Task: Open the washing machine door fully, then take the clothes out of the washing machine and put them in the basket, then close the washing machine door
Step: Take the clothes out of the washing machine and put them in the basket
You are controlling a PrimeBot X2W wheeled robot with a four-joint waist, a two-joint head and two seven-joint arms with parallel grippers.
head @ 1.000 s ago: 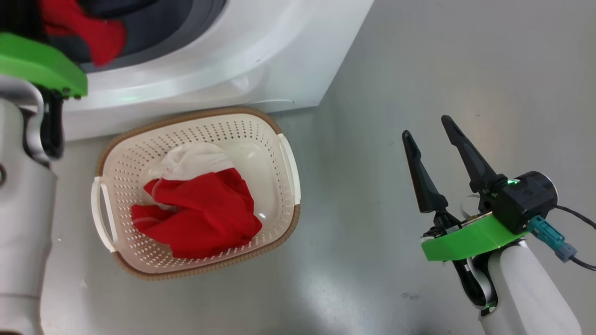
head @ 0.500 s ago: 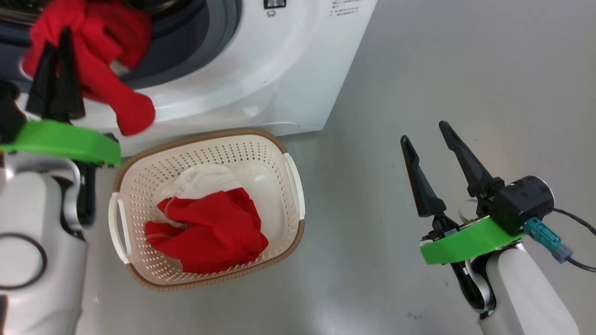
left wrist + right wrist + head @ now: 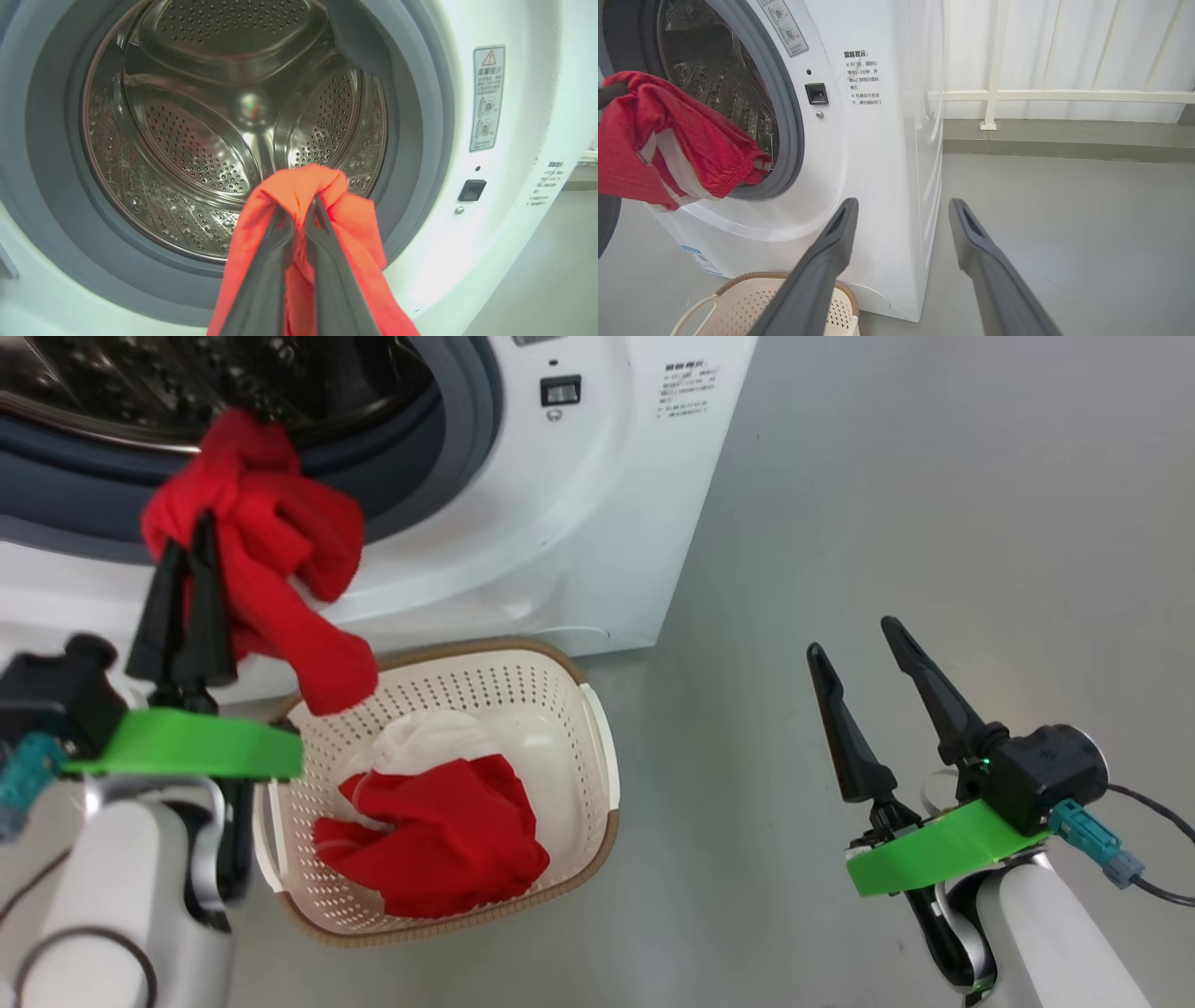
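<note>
Clothes (image 3: 271,546) now farther out of washing machine (image 3: 607,495)

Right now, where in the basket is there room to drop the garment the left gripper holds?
Bare: the far-right corner of the basket, between its right handle and the clothes inside. Crowded: the near-left part, under the clothes. The left gripper is shut on the red garment.

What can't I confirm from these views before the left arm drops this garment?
- Drum front floor, left wrist view: hidden behind the red garment clamped in the left gripper; leftovers there unknown.
- Basket bottom, head view: covered by the clothes in it.
- Warning sticker text, left wrist view: too small.
</note>
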